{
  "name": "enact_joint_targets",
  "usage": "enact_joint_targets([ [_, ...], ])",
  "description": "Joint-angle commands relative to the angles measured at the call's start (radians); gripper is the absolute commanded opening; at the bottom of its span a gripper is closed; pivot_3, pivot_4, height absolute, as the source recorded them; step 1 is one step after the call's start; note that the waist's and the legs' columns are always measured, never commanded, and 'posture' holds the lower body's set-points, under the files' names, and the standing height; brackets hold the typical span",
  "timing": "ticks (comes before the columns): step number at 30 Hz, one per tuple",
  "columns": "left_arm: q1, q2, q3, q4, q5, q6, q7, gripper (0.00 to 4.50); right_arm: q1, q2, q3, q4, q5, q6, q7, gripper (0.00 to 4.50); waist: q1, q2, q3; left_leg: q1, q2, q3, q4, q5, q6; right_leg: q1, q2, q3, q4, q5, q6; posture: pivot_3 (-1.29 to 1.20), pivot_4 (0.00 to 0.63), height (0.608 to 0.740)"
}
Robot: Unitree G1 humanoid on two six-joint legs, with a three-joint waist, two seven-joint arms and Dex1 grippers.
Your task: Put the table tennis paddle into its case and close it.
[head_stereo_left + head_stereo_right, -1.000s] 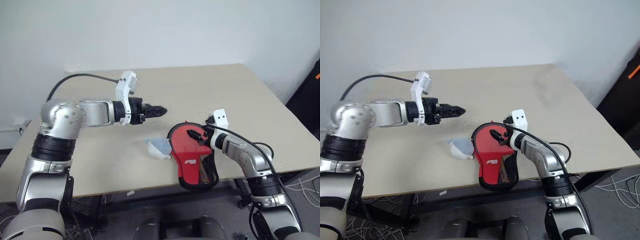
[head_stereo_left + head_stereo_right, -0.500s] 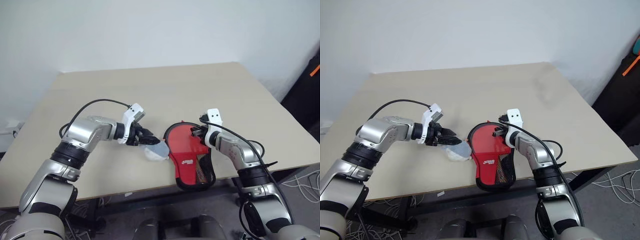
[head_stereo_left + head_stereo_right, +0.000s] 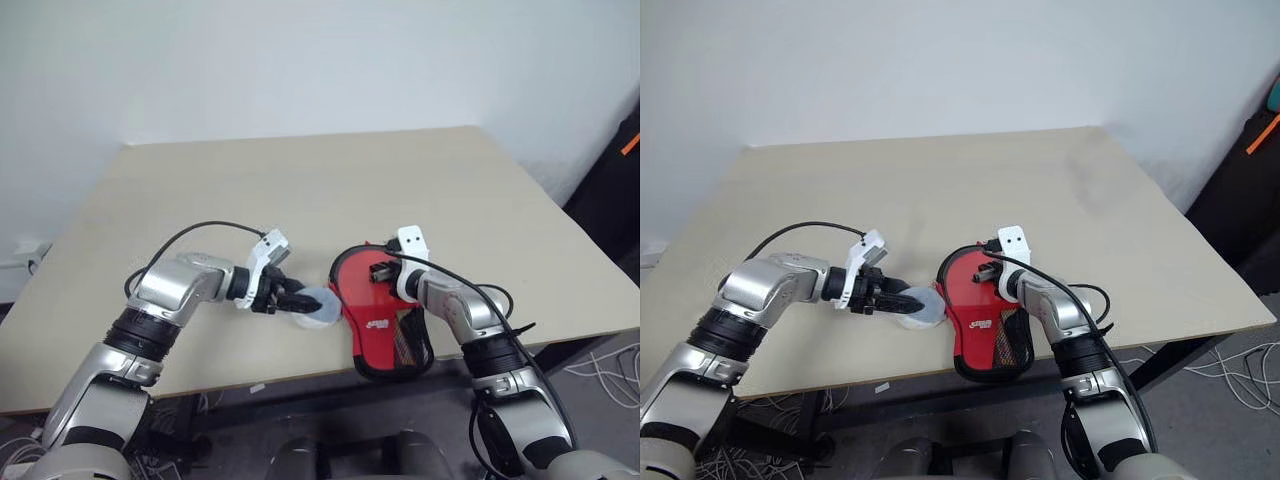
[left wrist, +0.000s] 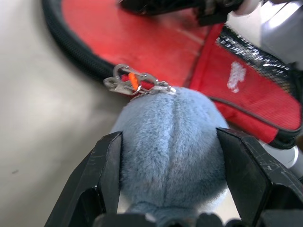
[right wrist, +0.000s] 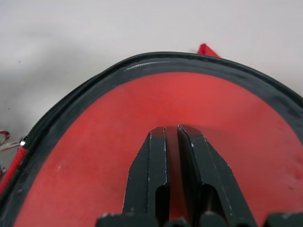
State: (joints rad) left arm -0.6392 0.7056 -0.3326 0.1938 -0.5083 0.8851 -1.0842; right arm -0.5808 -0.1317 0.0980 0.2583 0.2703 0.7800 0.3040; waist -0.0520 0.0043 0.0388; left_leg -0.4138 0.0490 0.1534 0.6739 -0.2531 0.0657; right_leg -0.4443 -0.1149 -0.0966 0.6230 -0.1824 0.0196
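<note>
Plain beige desk (image 3: 330, 185) set against a bare white wall (image 3: 300, 60), evenly lit, with grey floor (image 3: 610, 375) and loose cables (image 3: 600, 368) below its right edge, a dark object with an orange strip (image 3: 628, 145) at far right.

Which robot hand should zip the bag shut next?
Probably the left. The left gripper brackets the fluffy grey charm clipped at the case's zip edge. The right gripper is shut, pressing down on the case's red face.
</note>
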Motion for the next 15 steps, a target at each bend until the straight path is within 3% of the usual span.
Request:
enact_joint_targets([
  [1,0.000,-0.024,0.008,0.026,0.037,-0.001,-0.001,3.17,-0.030,-0.002,-0.021,0.004,-0.016,-0.011,-0.007,0.45,0.000,0.000,0.000,0.000,0.000,0.000,0.000,0.000,0.000,0.000,0.000,0.000,0.000,0.000,0.000,0.00,0.000,0.724],
  [7,0.008,-0.024,0.011,0.008,0.023,0.060,-0.066,3.17,-0.041,-0.004,-0.031,0.022,-0.021,-0.004,-0.022,0.45,0.000,0.000,0.000,0.000,0.000,0.000,0.001,0.000,0.000,0.001,0.000,0.000,0.000,0.000,0.000,0.00,0.000,0.724],
  [10,0.016,-0.013,-0.013,0.007,0.052,0.054,-0.085,2.56,-0.045,-0.001,-0.036,0.031,-0.025,-0.005,-0.029,0.42,0.000,0.000,0.000,0.000,0.000,0.000,0.001,0.000,0.000,0.001,0.000,0.000,0.000,0.000,0.000,0.00,0.000,0.724],
  [15,0.013,-0.011,-0.028,0.011,0.091,0.042,-0.096,0.95,-0.046,0.005,-0.043,0.042,-0.038,-0.007,-0.038,0.42,0.000,0.000,0.000,0.000,0.000,0.000,0.001,0.000,0.000,0.001,0.000,0.000,0.001,0.000,0.000,0.00,0.000,0.724],
])
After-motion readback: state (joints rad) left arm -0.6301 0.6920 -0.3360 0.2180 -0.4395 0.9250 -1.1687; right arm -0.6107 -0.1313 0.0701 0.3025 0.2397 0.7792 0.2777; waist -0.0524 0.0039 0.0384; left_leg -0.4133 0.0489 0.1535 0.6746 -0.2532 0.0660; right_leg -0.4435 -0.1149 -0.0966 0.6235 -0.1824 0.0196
